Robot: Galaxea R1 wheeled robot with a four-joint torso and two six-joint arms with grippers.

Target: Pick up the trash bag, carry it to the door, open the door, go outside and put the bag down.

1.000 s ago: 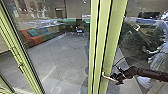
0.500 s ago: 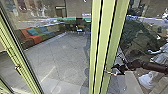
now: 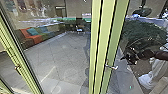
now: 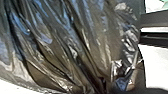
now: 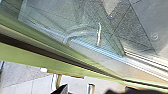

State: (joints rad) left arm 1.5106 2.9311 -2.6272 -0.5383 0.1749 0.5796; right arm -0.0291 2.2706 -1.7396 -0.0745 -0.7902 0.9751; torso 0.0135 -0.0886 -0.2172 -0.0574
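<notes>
The black right gripper [image 3: 126,60] is positioned at two o'clock from the silver door handle [image 3: 111,67], which may be missed through misalignment. Glossy dark plastic trash bag [image 4: 70,47]: near left wrist. Grip states cannot be told.

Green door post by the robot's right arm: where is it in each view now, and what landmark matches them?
Head view: the green door post stands upright, just right of centre.
Left wrist view: no place to give for it; the trash bag is there.
Right wrist view: apparently the same post, crossing slantwise alongside glass.
Shared landmark, head and right wrist: a metal handle.
</notes>
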